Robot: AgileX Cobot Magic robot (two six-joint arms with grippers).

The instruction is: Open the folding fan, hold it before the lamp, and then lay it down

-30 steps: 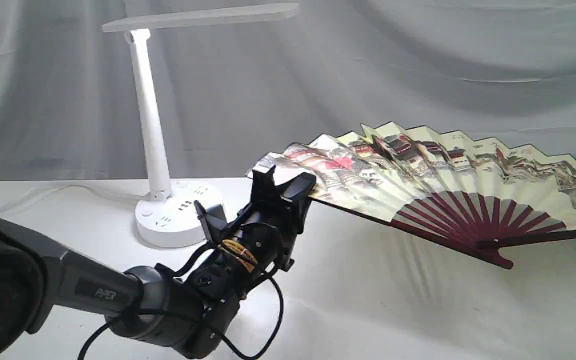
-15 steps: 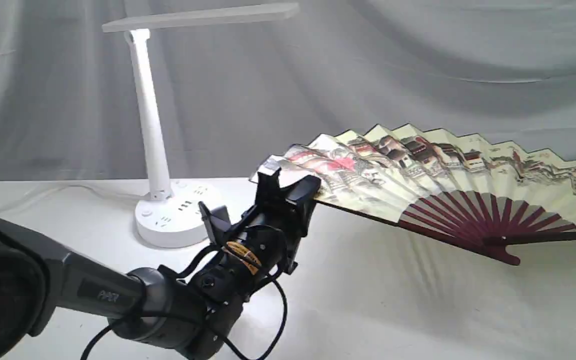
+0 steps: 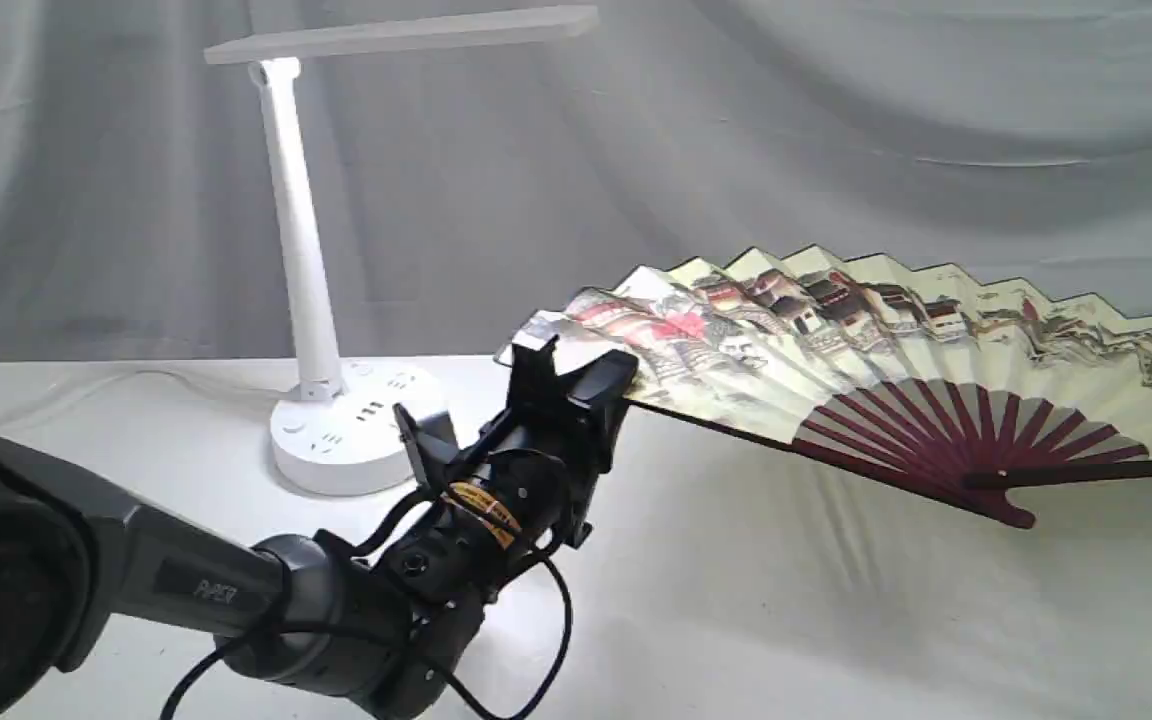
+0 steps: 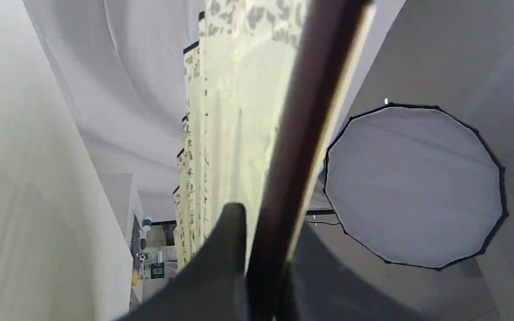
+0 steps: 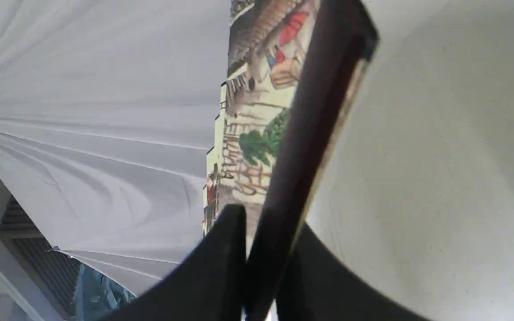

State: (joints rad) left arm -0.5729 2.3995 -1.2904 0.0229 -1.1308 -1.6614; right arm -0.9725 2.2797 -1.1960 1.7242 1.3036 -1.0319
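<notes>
Clearly spread wide, the folding fan (image 3: pixel 836 340) hangs to the right of the lamp (image 3: pixel 306 260) as the exterior view shows it. It sits lower than the lamp's long flat head and about level with the upper part of its round base. The painted face is turned toward the camera and the maroon ribs gather at a pivot low over the white tabletop (image 3: pixel 736 620). The left claw (image 3: pixel 571 365) is pressed together on the outer rib at the fan's edge nearest the lamp, just beside the lamp's base. Its wrist view shows the dark rib running up between the two fingers (image 4: pixel 225 249). The right claw (image 5: pixel 266 223) lies beyond the exterior view's edge, on the side far from the lamp. Its own camera shows it pinching the fan's other dark outer rib, with the painted paper beside it.
</notes>
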